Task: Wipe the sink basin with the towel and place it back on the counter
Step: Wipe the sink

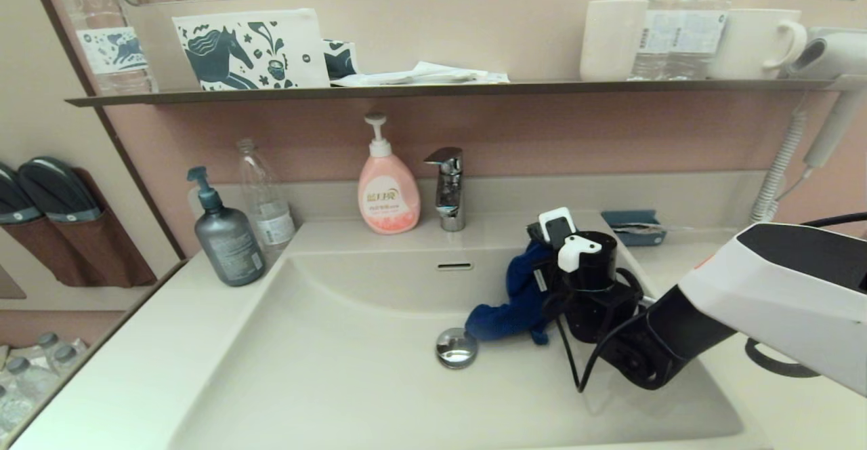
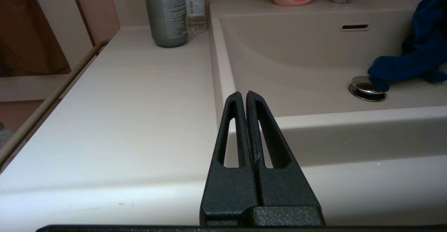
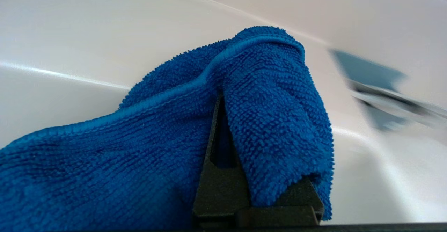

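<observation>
The royal-blue towel (image 1: 518, 301) hangs from my right gripper (image 1: 542, 260) inside the off-white sink basin (image 1: 339, 369), its lower end resting just right of the chrome drain plug (image 1: 456, 347). Seen from the right wrist, the towel (image 3: 157, 137) drapes over both black fingers (image 3: 216, 176), which are shut on it. The overflow slot (image 1: 454, 266) sits in the back wall. My left gripper (image 2: 243, 97) is shut and empty, parked over the counter (image 2: 122, 102) at the basin's front left corner. From there the towel (image 2: 415, 57) shows beside the drain plug (image 2: 367, 88).
A chrome faucet (image 1: 447, 189), pink soap pump (image 1: 387, 192), grey pump bottle (image 1: 227, 233) and clear bottle (image 1: 265, 199) stand along the back and left of the counter. A small teal tray (image 1: 633, 226) lies on the right counter. A dark shelf (image 1: 440, 87) with cups runs overhead.
</observation>
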Robot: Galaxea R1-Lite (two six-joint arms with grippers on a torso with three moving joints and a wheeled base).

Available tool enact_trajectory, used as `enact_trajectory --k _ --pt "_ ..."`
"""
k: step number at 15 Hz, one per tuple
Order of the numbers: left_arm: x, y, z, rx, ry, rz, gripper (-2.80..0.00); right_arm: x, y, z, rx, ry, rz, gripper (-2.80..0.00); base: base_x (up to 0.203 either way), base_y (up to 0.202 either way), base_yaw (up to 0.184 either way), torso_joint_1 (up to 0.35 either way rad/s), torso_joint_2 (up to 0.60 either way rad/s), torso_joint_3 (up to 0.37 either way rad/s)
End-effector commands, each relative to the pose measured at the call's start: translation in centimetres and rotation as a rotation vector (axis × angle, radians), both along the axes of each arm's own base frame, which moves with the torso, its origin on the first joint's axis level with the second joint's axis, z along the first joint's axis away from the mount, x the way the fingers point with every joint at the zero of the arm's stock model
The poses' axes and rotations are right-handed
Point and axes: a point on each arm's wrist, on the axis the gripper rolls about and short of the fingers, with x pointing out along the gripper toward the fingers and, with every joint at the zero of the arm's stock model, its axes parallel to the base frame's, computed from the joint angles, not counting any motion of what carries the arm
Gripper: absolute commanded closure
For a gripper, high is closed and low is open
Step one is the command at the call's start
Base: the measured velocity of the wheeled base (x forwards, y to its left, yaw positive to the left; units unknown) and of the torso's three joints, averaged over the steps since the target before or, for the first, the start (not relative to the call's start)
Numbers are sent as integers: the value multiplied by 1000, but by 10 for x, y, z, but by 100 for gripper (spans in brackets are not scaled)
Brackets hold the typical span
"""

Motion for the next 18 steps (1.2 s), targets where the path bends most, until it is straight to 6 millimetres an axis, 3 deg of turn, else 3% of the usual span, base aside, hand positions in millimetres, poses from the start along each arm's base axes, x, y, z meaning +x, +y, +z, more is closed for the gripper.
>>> enact_trajectory --k 1,4,8,18 --pt "0 0 0 0 1 0 0 -5 -17 9 -4 -2 -31 0 0 0 0 0 0 0" --pt "0 0 0 0 0 0 0 -14 -37 18 -21 10 -61 0 0 0 0 0 0 0" --pt "0 0 0 0 0 0 0 -42 -61 23 -68 64 -84 0 0 0 0 0 0 0" --pt "0 0 0 0 1 0 0 -104 -113 87 -98 153 -132 0 0 0 0 0 0 0"
